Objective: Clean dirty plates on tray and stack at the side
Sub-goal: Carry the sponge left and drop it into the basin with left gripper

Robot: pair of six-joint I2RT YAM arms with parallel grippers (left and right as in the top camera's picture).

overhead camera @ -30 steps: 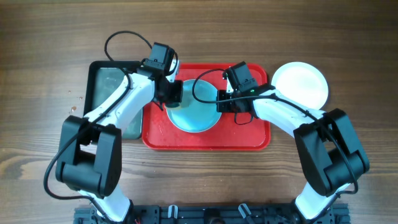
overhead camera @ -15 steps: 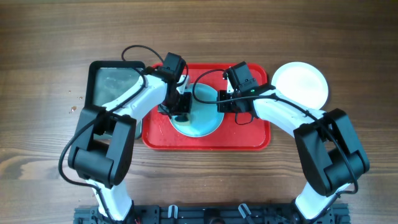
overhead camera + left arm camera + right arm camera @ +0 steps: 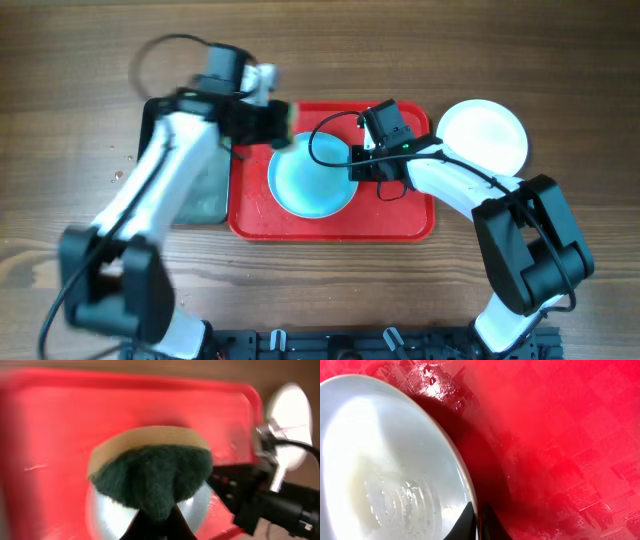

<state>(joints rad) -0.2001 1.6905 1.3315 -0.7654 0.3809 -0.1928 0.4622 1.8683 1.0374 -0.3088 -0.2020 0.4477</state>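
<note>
A light turquoise plate (image 3: pixel 310 180) lies on the red tray (image 3: pixel 400 222). My right gripper (image 3: pixel 356 166) is shut on the plate's right rim; in the right wrist view the fingers (image 3: pixel 479 519) pinch the wet rim of the plate (image 3: pixel 385 470). My left gripper (image 3: pixel 276 122) is blurred above the tray's upper left, shut on a green-and-tan sponge (image 3: pixel 152 470), held over the plate (image 3: pixel 107 515) in the left wrist view. A white plate (image 3: pixel 483 135) lies on the table right of the tray. The second turquoise plate is not visible.
A black tray (image 3: pixel 205 200) lies left of the red tray, partly under my left arm. The wooden table (image 3: pixel 60 120) surrounds both trays. Cables loop above both wrists.
My left gripper with the sponge moved from the plate's left part up to the tray's upper left edge. The right gripper and plate stayed put.
</note>
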